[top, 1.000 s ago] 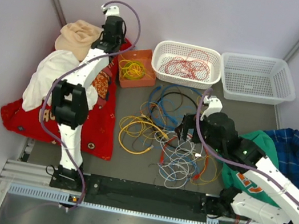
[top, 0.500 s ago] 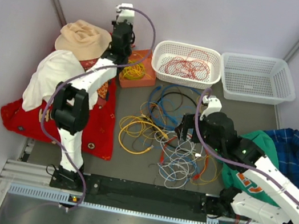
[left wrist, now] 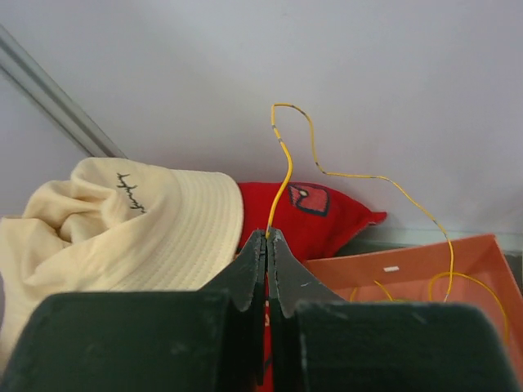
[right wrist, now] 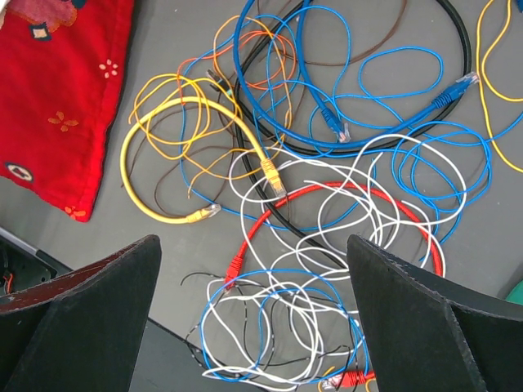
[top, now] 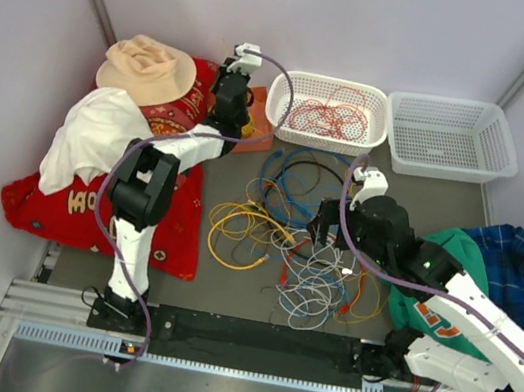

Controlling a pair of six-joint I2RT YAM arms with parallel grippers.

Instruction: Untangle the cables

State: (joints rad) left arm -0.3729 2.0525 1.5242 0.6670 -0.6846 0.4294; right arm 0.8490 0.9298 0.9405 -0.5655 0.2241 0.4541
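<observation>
Cables (top: 304, 256): left arm (top: 144, 193) outstretched, left gripper (left wrist: 267, 238) pinching yellow wire (left wrist: 285, 166).

Overhead plus wrist close-ups, common cables (top: 310, 288)

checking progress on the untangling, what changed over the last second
The left end effector, shut on a thin yellow wire trailing from the orange box, swung right, from over the red cloth toward the basket of red wires. The right end effector stayed open above the tangle of cables, which did not shift.
</observation>
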